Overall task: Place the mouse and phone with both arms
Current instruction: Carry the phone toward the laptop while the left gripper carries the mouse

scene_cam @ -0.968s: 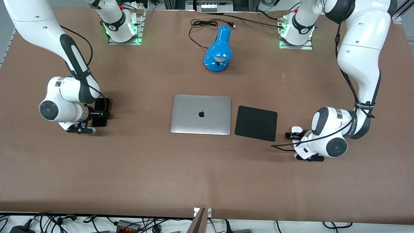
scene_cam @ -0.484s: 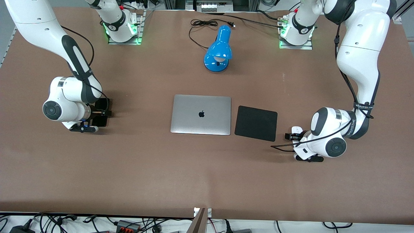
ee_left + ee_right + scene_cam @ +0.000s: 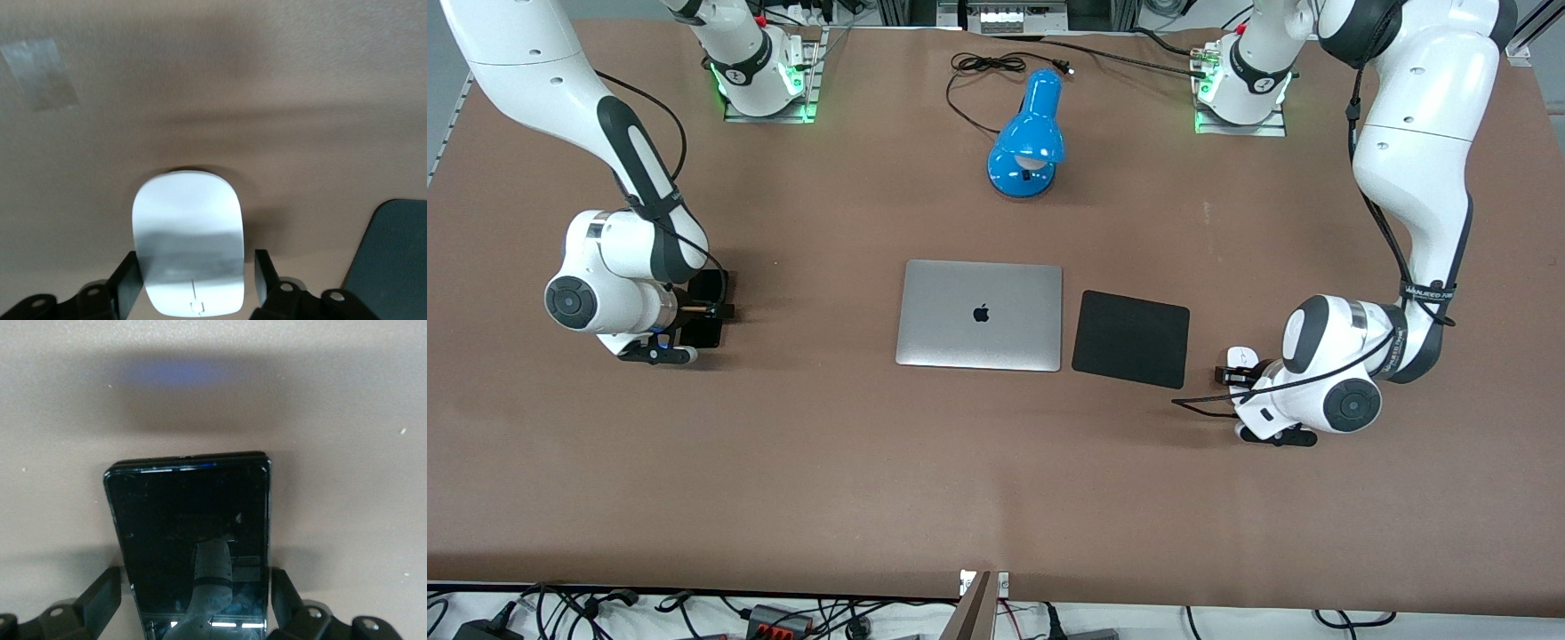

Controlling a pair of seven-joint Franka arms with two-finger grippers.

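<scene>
Two white arms reach down onto a big brown table (image 3: 996, 480), one near each end. The top is flat and dull, and it has a faint fold line across the part nearest the front camera.

At the right arm's end, the right claw (image 3: 713, 310) is low at the table with the phone (image 3: 704, 307) between its fingers. In the right wrist view the phone (image 3: 190, 540) lies flat, shiny and black, and a finger (image 3: 100, 600) stands close at each long side. I cannot tell if they press on it. A soft blue glow shows on the table just past the phone.

In the middle sits a shut silver laptop (image 3: 980, 315). Just beside it, toward the left arm's end, lies a black pad (image 3: 1131, 338). A blue lamp (image 3: 1029, 136) stands farther from the front camera than the laptop, with its black cord (image 3: 983, 67) curled near the table edge.

At the left arm's end, the left claw (image 3: 1236, 373) is low at the table, near the pad. The white mouse (image 3: 188, 241) lies on the table between its fingers (image 3: 127, 283). They are close on both sides, but I cannot tell if they squeeze it. A bit of grey tape (image 3: 41, 72) is stuck to the table nearby.

Both arm bases glow green. Lots of wires and plugs lie on the floor under the near edge.
</scene>
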